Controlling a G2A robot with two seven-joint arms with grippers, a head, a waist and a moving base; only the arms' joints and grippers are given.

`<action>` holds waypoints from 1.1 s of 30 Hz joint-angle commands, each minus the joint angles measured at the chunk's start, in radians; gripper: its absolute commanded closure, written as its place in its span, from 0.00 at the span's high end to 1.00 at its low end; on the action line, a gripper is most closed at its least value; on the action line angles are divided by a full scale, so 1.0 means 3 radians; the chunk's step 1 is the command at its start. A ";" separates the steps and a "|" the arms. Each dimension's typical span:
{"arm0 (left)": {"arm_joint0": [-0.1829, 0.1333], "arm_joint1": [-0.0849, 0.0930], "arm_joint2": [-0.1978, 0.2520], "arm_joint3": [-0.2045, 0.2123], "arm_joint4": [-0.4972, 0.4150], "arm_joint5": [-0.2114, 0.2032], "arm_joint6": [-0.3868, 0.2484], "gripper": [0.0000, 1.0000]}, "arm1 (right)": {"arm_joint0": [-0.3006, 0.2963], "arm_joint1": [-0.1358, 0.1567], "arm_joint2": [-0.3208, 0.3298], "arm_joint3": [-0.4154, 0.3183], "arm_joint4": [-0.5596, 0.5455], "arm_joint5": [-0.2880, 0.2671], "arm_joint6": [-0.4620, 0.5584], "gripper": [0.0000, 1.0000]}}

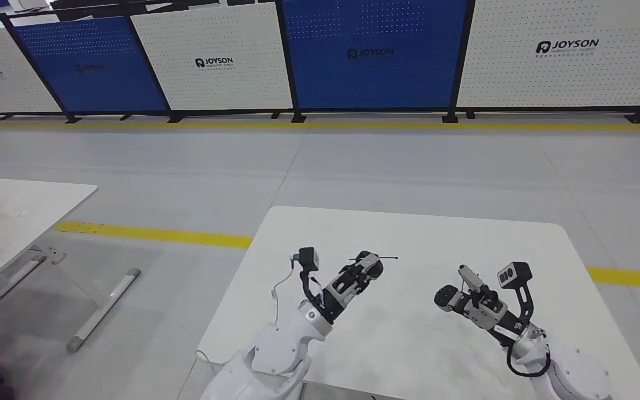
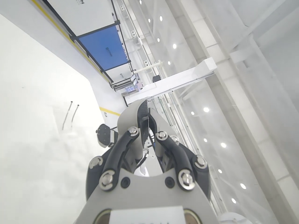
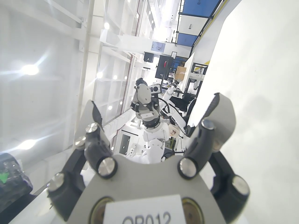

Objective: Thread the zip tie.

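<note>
My left gripper [image 1: 366, 264] is raised over the white table [image 1: 430, 235], left of its middle. It is shut on a thin black zip tie [image 1: 382, 258], which sticks out sideways to the right. In the left wrist view the fingers [image 2: 143, 117] are pressed together. Two more zip ties [image 2: 70, 115] lie side by side on the table [image 2: 35, 75] beyond them. My right gripper [image 1: 462, 288] hovers over the right part of the table, a short way from the left one. It stands open with nothing between its fingers [image 3: 218, 108].
The tabletop around both arms is bare white. Its near left edge [image 1: 225, 300] drops to the floor. A second white table [image 1: 30, 205] stands at the far left. Blue and white panels [image 1: 375, 55] line the back.
</note>
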 commanded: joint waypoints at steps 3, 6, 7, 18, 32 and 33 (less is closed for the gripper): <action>-0.0043 -0.0008 0.0029 0.0099 0.0097 0.0057 0.0051 0.00 | 0.0000 0.0000 0.0000 0.0000 0.0000 0.0000 0.0000 1.00; -0.0043 -0.0008 0.0029 0.0099 0.0097 0.0057 0.0051 0.00 | 0.0000 0.0000 0.0000 0.0000 0.0000 0.0000 0.0000 1.00; -0.0043 -0.0008 0.0029 0.0099 0.0097 0.0057 0.0051 0.00 | 0.0000 0.0000 0.0000 0.0000 0.0000 0.0000 0.0000 1.00; -0.0043 -0.0008 0.0029 0.0099 0.0097 0.0057 0.0051 0.00 | 0.0000 0.0000 0.0000 0.0000 0.0000 0.0000 0.0000 1.00; -0.0088 -0.0015 0.0068 0.0186 0.0350 0.0092 0.0120 0.00 | 0.0000 0.0000 0.0000 0.0000 0.0000 0.0000 0.0000 1.00; -0.0088 -0.0015 0.0068 0.0186 0.0350 0.0092 0.0120 0.00 | 0.0000 0.0000 0.0000 0.0000 0.0000 0.0000 0.0000 1.00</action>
